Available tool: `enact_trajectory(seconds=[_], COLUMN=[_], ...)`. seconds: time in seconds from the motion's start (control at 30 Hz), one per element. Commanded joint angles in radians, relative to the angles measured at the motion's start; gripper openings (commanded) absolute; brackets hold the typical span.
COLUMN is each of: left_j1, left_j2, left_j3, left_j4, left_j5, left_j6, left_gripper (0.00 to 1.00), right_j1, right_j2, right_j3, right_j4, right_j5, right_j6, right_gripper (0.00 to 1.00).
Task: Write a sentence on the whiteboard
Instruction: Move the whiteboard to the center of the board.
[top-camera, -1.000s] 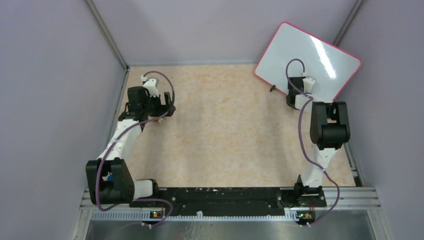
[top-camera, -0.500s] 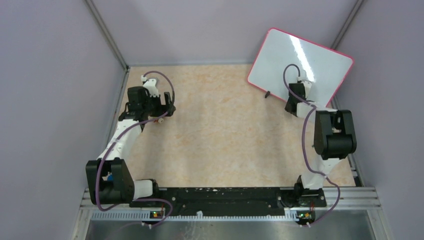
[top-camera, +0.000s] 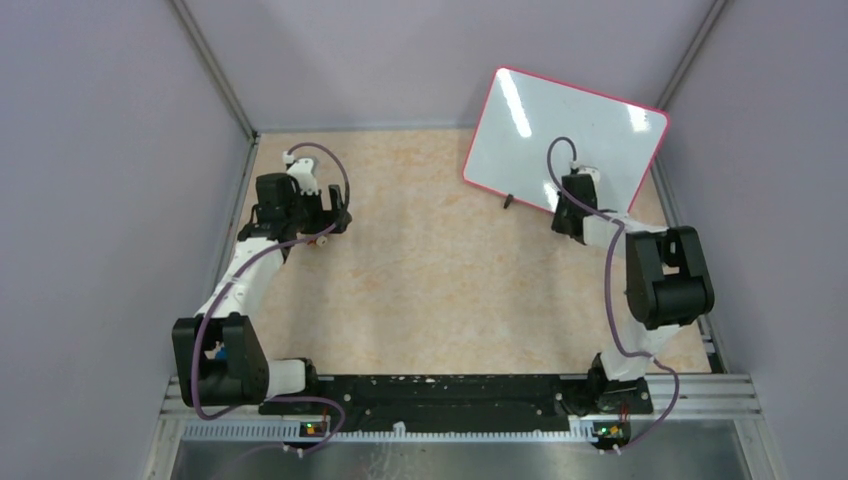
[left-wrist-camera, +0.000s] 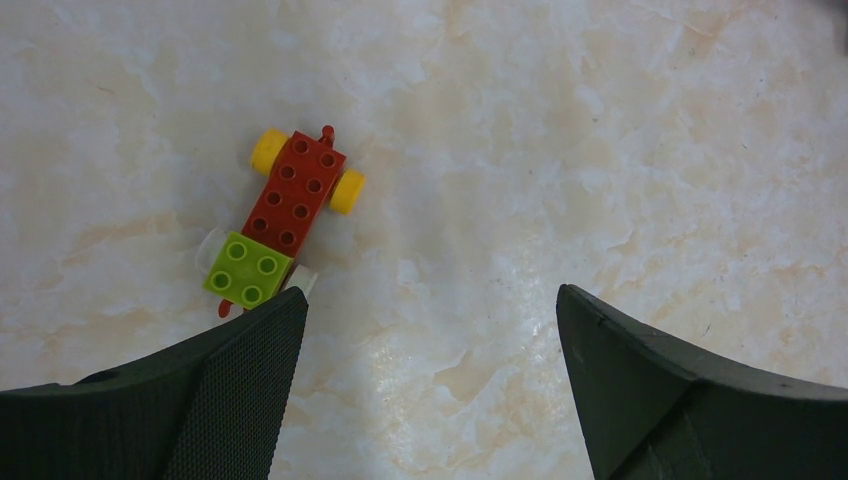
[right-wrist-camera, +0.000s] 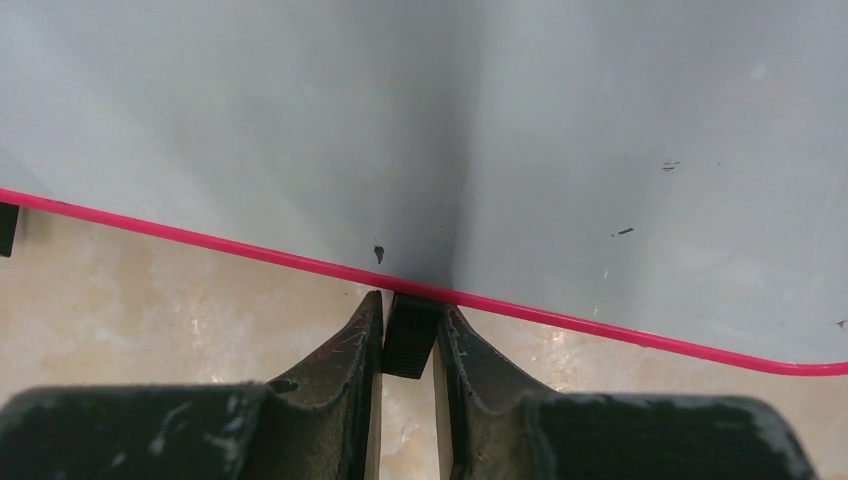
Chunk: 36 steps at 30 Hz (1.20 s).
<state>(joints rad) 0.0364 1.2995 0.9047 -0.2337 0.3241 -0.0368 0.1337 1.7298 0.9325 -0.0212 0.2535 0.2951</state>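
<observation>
1. My right pincer (right-wrist-camera: 410, 308) is clamped on a small black clip (right-wrist-camera: 408, 350) on the near edge of the whiteboard (right-wrist-camera: 500, 130).
2. My left pincer (left-wrist-camera: 430, 330) is wide apart and holds nothing. It hangs over a little toy car (left-wrist-camera: 285, 225) made of bricks, at the far left of the tabletop (top-camera: 440, 270).
3. The whiteboard (top-camera: 560, 125) is in the far right corner. Its far part shows in front of the back wall, so I think it is tipped up, but I cannot tell for sure.
4. Its long side runs left to right and dips a bit toward the right. The edge with the clips faces me. A second clip (top-camera: 508, 201) sits further left on that edge.
5. I see no words on it, only a few tiny dark specks.
6. I think the job now is to bring the board to a good spot. I should keep the squeeze tight, since the clip is small and the board could swing.
7. I should go slowly, lay it flat near the middle, and keep its long side across in front of me.
</observation>
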Motion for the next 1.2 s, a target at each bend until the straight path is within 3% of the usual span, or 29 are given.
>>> enact_trajectory(seconds=[0.0,0.4,0.77,1.17], left_j1=[-0.004,-0.003,0.008,0.032], left_j2=[0.008,0.003,-0.03,-0.092], left_j3=[-0.003,0.019,0.08,0.273], left_j4=[0.019,0.003,-0.04,-0.112], left_j5=[0.007,0.014,-0.064,-0.051], left_j6=[-0.011,-0.017,-0.034,-0.031], left_gripper=[0.99,0.99,0.99,0.99], right_j1=[0.058,0.215,0.364,0.543], right_j2=[-0.068,-0.173,-0.214,-0.296], right_j3=[-0.036,-0.127,-0.192,-0.244], right_j4=[0.007,0.013,0.045,0.0], right_j5=[-0.125,-0.199,-0.311,-0.314], right_j6=[-0.046,-0.082,-0.189,-0.235], right_gripper=[0.0,0.0,0.0,0.0])
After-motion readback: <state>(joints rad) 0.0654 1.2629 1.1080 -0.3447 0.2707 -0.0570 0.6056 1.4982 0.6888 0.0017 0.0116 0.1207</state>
